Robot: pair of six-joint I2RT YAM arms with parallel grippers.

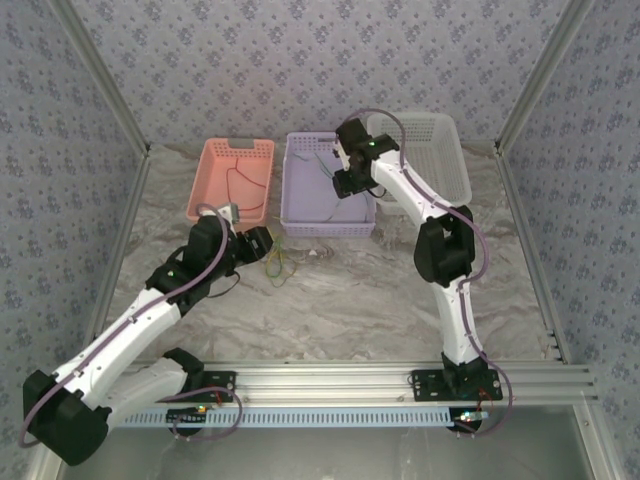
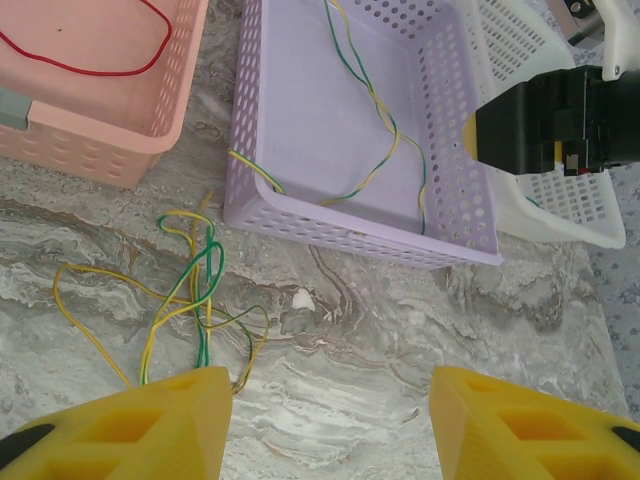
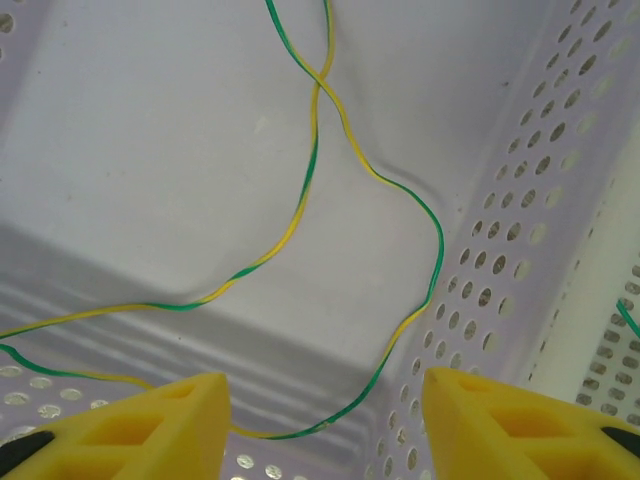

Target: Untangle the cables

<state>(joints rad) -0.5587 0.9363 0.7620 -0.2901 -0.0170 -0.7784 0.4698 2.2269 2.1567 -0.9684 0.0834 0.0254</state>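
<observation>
A green-yellow wire (image 3: 300, 205) lies in the lilac basket (image 3: 520, 200), my right gripper (image 3: 325, 400) and left gripper (image 2: 330, 400) gape empty; I'd pinch the near-left tangle (image 2: 200, 290) next.

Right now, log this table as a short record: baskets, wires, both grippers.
baskets: pink basket, purple basket, white basket, side by side
pink basket: one red wire inside
purple basket: one green-yellow wire on its floor
table: tangled wires, green and yellow, loose by the purple basket's near left corner
left gripper: open, empty, above the table near the tangled wires
right gripper: open, empty, over the purple basket
</observation>
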